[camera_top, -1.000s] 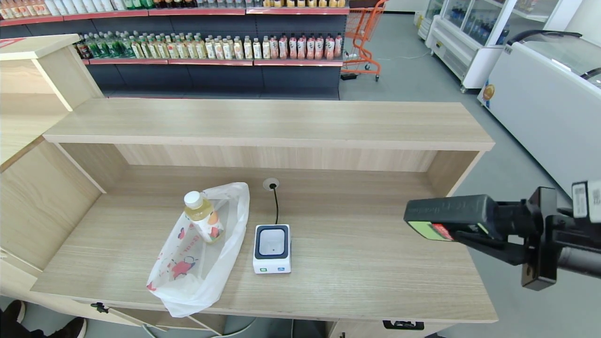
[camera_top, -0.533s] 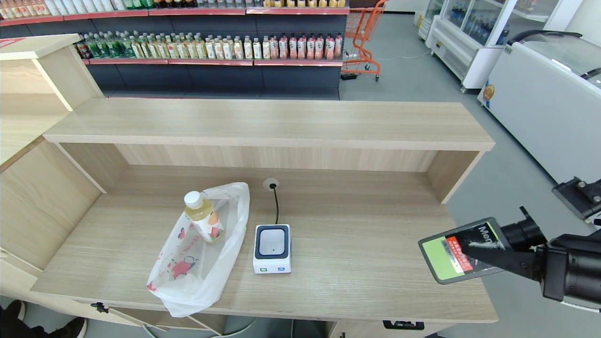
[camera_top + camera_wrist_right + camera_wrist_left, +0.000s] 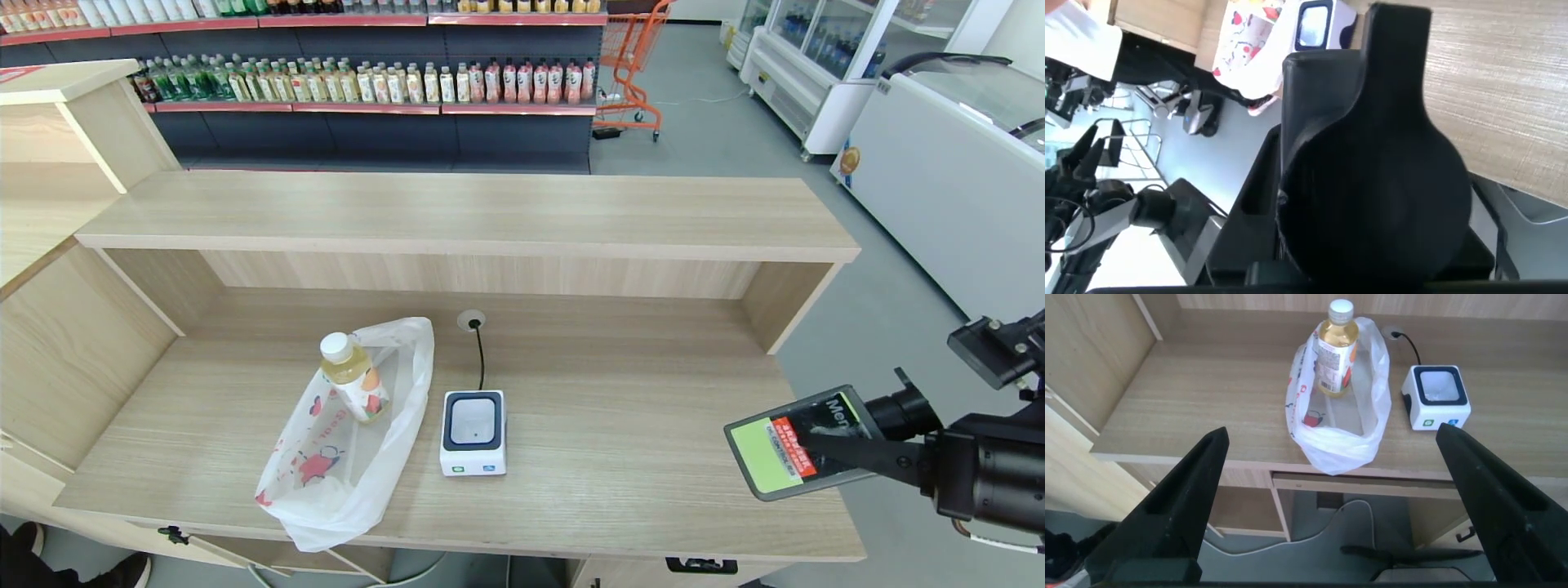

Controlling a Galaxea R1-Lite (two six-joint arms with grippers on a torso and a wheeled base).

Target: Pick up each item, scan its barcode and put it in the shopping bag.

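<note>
1. Clamps with the right gripper [image 3: 820, 452] a flat black rectangular pack with a green and red label [image 3: 763, 457]; pinches it narrowly between the black fingers [image 3: 853, 454], one laid across the label face.
2. Holds that pack in the air off the right end of the counter, tilted, label face turned up toward the head view; keeps it well apart from the scanner and the bag.
3. Spreads the left gripper [image 3: 1331, 437] wide, with nothing between its two dark fingers [image 3: 1184, 506]; faces the bag and the counter's front edge from the near side.
4. Carries on the light wooden checkout counter [image 3: 637, 408] a white plastic shopping bag with red cartoon print [image 3: 326, 474], lying open with a yellow drink bottle with a white cap [image 3: 353, 384] inside; just beside it, on the robot's right, has a small white box scanner with a dark window [image 3: 473, 433], its black cable [image 3: 479, 355] running back to a round hole.
5. Rises at the back into a raised wooden ledge [image 3: 465, 212]; beyond, has dark shop shelves of bottled drinks [image 3: 367, 82], an orange shopping cart [image 3: 633, 49] and white chest freezers [image 3: 939, 155] along the right.
</note>
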